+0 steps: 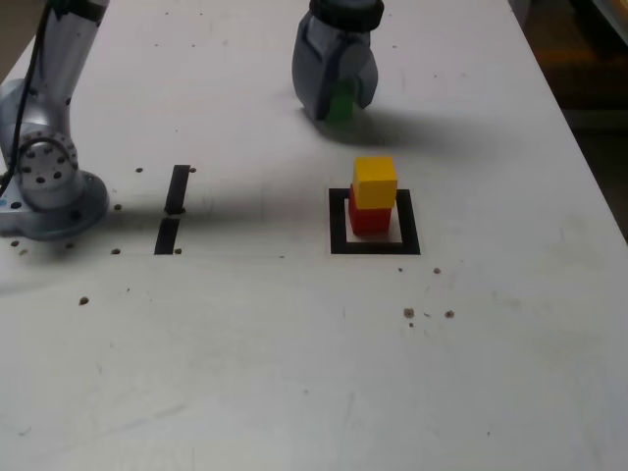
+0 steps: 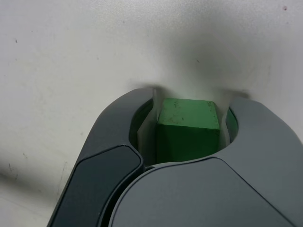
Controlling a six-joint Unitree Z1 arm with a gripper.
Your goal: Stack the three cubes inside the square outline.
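The yellow cube [image 1: 375,181] sits on the red cube [image 1: 370,217], and both stand inside the square outline [image 1: 374,247] of black tape near the middle of the white table. Farther back, my gripper [image 1: 339,102] is down at the table and shut on the green cube [image 1: 341,104]. In the wrist view the green cube [image 2: 188,127] fills the gap between the two grey jaws, its top face showing, with my gripper [image 2: 189,125] closed against its sides.
The arm's grey base [image 1: 47,191] stands at the exterior view's left. Two short black tape strips [image 1: 173,208] lie between the base and the square. Small dark specks [image 1: 409,313] dot the table in front of the square.
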